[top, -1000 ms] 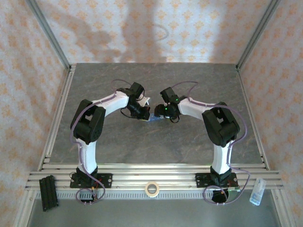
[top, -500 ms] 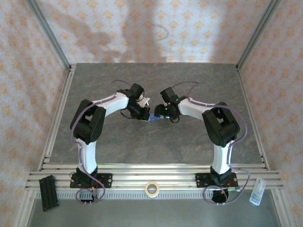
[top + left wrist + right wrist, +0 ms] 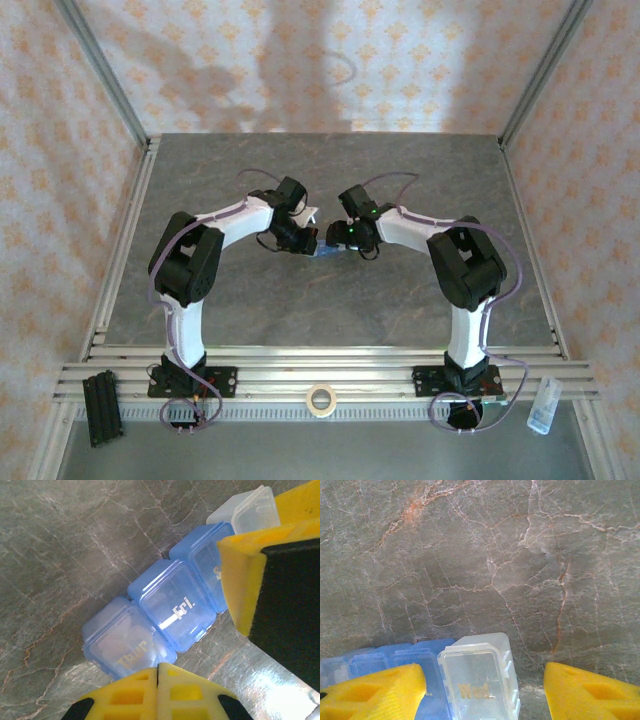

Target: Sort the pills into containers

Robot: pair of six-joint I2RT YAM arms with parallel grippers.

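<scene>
Arms [image 3: 235, 215] bend inward; left pincer [image 3: 158, 674] closed empty, right pincer [image 3: 482, 680] open over containers [image 3: 167, 607].

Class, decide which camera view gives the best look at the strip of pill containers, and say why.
Left wrist. It shows the containers close up: three blue compartments and a clear one, day lettering partly readable. The right wrist view catches mainly the clear end; the top view, a blue speck between the arms.

Both arms bend inward, wrists nearly meeting; left gripper [image 3: 159, 672] fingers pressed together, right gripper [image 3: 482, 685] fingers held apart.
</scene>
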